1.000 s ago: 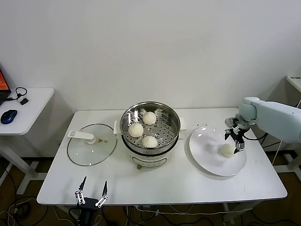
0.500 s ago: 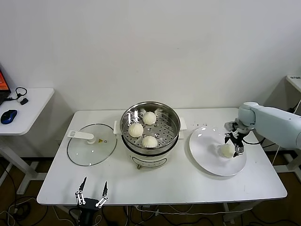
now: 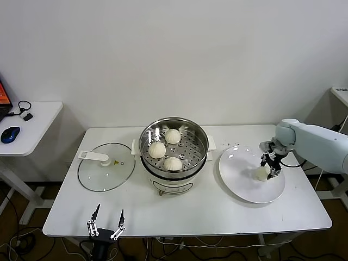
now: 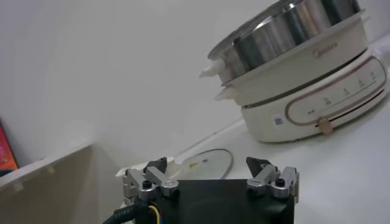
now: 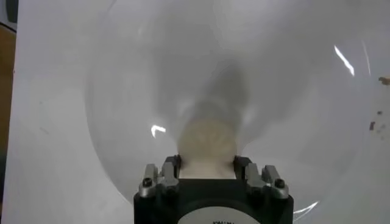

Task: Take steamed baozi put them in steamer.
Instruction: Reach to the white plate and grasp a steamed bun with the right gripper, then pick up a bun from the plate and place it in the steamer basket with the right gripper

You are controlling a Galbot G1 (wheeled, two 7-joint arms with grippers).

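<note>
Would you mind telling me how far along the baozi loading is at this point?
Three baozi already sit in the steamer. The right gripper has its jaws closed on the last baozi, not yet lifted off the white plate. Left: carrying it into the steamer. The left gripper is parked at the table's near edge.

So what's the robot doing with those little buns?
The robot is moving baozi from the white plate into the steamer. Three baozi already sit on the steamer's holey tray. The right gripper is down on the plate with its fingers closed around the last baozi, which hasn't been lifted yet. The left gripper waits open at the table's near edge. The glass lid lies on the table beside the steamer, on the robot's left.
</note>
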